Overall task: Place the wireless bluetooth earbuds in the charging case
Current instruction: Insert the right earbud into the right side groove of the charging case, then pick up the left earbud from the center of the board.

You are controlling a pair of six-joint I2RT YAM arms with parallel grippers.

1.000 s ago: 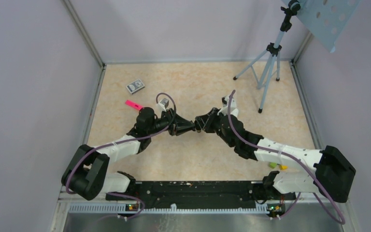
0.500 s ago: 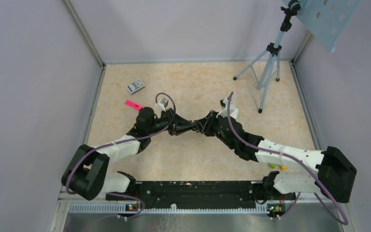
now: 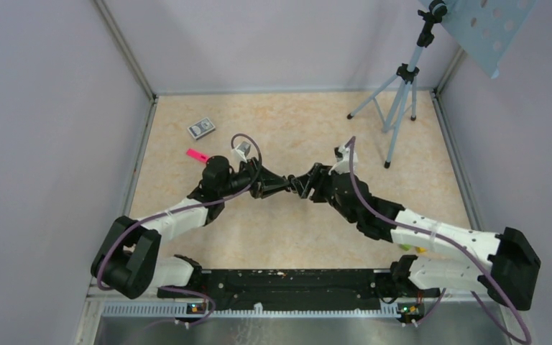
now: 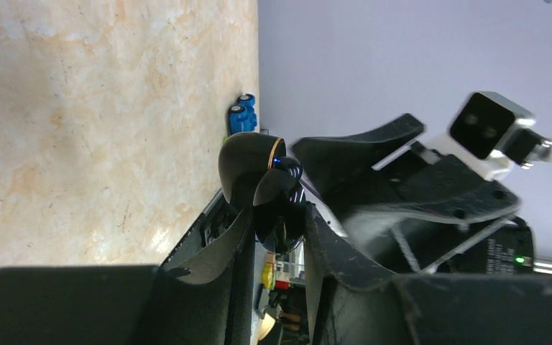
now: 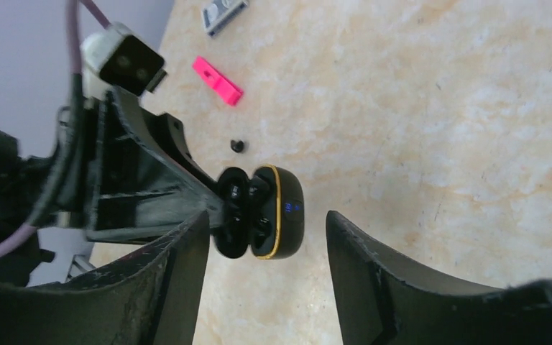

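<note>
The right claw [image 3: 301, 184] has spread its fingers since a second ago, and its arm has moved only slightly toward the table's right edge. Its jaws now stand wide on either side of the glossy black oval charging case with a gold rim [image 5: 262, 212], touching neither side. The left claw [image 4: 279, 221] is clamped narrow on that case and holds it, lid open, in the air over the middle of the pale marbled table [image 3: 295, 237]. Dark rounded shapes sit in the open half and may be the earbuds [image 5: 236, 192], but I cannot tell whether both are fully seated. A tiny black bit [image 5: 238, 145] lies on the table a little left of the middle, near a flat pink plastic strip [image 5: 218, 80]; I cannot say what it is. To my eye this is the letting-go just after a placement. The next move calls for backing the right claw straight away without knocking the case, then checking the seating.
</note>
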